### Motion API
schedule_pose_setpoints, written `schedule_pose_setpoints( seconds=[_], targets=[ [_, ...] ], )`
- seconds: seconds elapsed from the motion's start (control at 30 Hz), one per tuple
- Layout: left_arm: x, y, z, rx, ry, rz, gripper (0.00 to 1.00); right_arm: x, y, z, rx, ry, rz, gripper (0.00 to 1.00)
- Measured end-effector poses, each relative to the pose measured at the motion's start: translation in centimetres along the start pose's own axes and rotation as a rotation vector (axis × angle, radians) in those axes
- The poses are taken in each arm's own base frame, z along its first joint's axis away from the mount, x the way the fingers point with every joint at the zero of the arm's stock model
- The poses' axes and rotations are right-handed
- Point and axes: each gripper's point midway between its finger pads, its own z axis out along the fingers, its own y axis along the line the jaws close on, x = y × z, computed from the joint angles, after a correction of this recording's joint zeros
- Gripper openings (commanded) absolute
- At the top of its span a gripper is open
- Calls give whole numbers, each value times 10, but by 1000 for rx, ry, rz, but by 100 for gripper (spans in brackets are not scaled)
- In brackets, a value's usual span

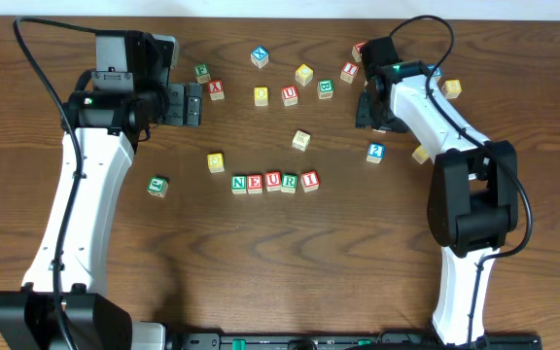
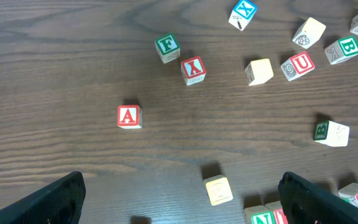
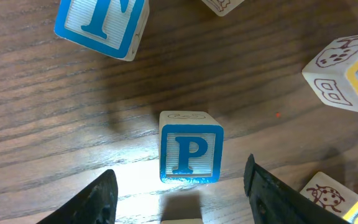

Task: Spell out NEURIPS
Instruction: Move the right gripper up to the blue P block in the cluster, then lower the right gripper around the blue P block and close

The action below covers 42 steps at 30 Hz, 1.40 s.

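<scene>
NEURIPS cubes: small wooden alphabet blocks, loose on the bench (image 1: 261, 253).

Left end effector (image 2: 180, 180): fingers spread wide, holding nothing, hovering over scattered blocks at the left of the bench. Legible beneath it, left to right: red A (image 2: 128, 116), green F (image 2: 166, 45), red X (image 2: 193, 69), blue X (image 2: 244, 11), red U (image 2: 302, 62) with a 9 on its side face, green B (image 2: 348, 47).

Row (image 1: 273, 182), bench centre: N, E, U, R, I in green and red, set side by side; P and S not yet added.

P cube (image 3: 191, 155), right side of the bench: blue P in a blue border, upright, apart from its neighbours. It stands between the fingers of the right end effector (image 3: 179, 171), which is spread with a gap on both sides and touches nothing. A blue T (image 3: 101, 22) lies near, apart from it.

S: not legible in any view.

Handling, judged: light, rigid, not fragile. Flat faces suit a square pinch across two opposite sides at mid-height. Painted faces may be slightly slick, and an off-centre grip would likely twist the block.
</scene>
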Motion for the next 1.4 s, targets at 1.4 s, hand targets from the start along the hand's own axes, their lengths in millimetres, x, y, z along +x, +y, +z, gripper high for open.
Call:
schedule_pose_setpoints(
  seconds=[1.4],
  targets=[
    [0,0,0,0,0,0,98,5,-5,20,11,35,38,58]
  ],
)
